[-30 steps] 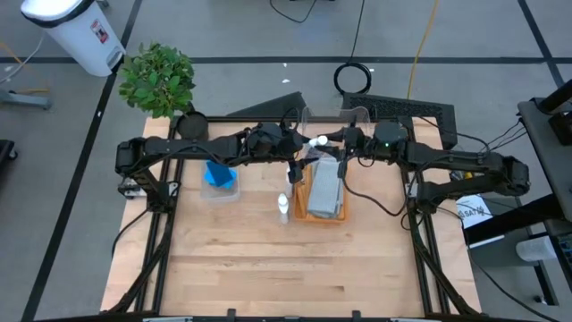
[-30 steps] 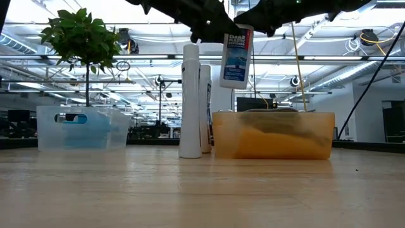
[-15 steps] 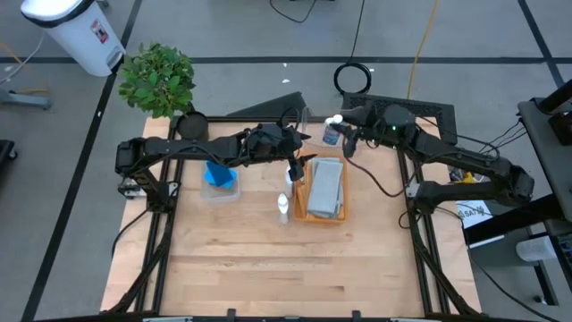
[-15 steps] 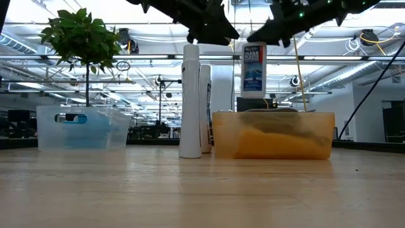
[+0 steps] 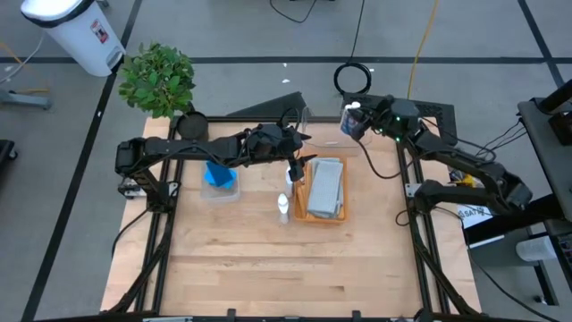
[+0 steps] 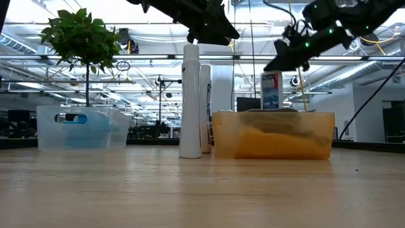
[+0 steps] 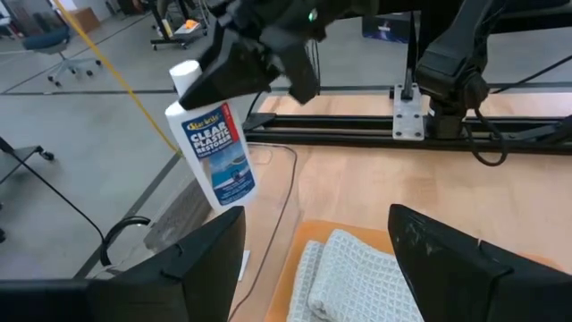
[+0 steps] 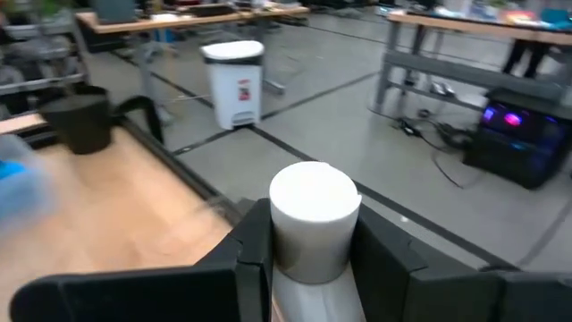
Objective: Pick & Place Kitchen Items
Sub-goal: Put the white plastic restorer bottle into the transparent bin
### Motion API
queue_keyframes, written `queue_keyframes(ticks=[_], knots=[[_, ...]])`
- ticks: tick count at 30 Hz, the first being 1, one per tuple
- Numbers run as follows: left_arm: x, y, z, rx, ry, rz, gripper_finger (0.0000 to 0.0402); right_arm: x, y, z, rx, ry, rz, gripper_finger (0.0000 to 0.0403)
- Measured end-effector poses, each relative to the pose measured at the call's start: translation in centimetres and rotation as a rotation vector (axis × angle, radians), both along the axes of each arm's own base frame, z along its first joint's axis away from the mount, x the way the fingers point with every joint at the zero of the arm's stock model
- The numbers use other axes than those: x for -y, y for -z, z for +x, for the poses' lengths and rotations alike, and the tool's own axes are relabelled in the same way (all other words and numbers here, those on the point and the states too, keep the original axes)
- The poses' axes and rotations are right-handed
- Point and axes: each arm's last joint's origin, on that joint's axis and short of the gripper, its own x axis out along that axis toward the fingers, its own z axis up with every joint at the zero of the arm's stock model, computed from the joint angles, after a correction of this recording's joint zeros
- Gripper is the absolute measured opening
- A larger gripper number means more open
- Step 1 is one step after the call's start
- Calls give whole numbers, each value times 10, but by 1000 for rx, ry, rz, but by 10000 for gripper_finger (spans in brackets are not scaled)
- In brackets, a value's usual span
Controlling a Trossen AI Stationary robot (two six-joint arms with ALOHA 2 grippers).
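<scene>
Bottle: small white plastic bottle with blue label (image 6: pixel 271 90), upright, hanging beyond the orange rectangular tray (image 6: pixel 273 135).
Right gripper (image 5: pixel 354 122): clamped on its neck.
Left gripper (image 5: pixel 299 165): spread, empty.

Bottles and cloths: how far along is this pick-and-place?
Done: a grey cloth lies in the orange tray, and blue sponges sit in a clear bin. In hand: the right gripper holds a bottle in the air beyond the tray. Left: two bottles stand beside the tray, under the open left gripper.
</scene>
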Motion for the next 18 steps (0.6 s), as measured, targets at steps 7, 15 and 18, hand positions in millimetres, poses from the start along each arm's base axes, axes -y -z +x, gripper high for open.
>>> queue_keyframes(ticks=[7,15,18], knots=[[0,0,0,1,-1,0,274,13,33,-15,1,88,20,84],[0,0,0,1,-1,0,273,29,56,-13,-12,134,32,84],[0,0,0,1,-1,0,274,35,62,-13,-22,169,30,84]])
